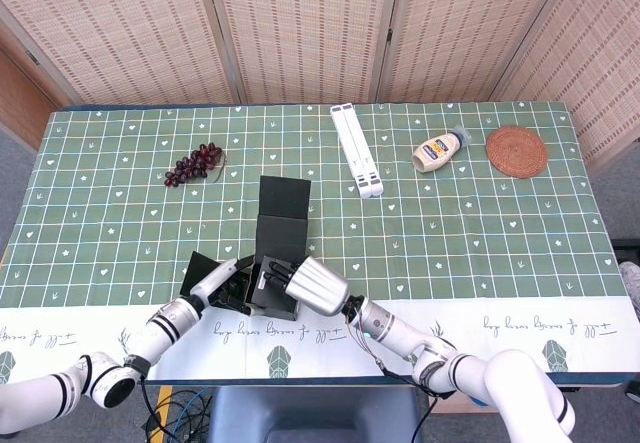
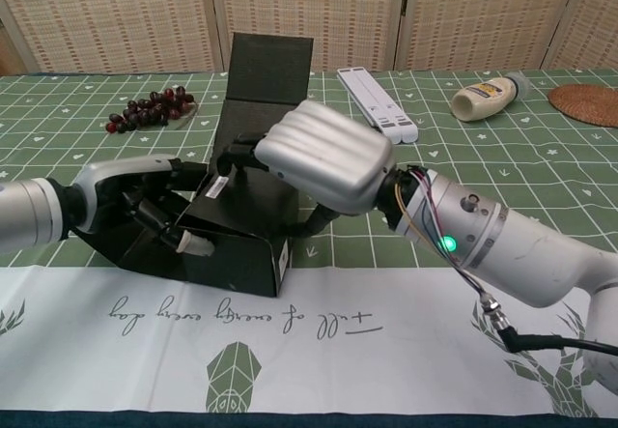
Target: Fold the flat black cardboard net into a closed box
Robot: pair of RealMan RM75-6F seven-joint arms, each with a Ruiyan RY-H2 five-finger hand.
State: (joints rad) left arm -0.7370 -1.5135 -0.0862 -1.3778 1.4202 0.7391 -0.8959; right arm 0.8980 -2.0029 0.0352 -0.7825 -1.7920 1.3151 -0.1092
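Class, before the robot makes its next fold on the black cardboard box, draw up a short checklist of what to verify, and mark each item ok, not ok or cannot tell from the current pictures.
1. Left hand holds the box's left flap: ok.
2. Right hand rests on the black cardboard box: ok.
3. Lid panel stands upright, not yet closed: ok.
4. Box fully closed: not ok.
5. Grapes and white stand lie apart from the box: ok.
6. Side tabs tucked inside: cannot tell.
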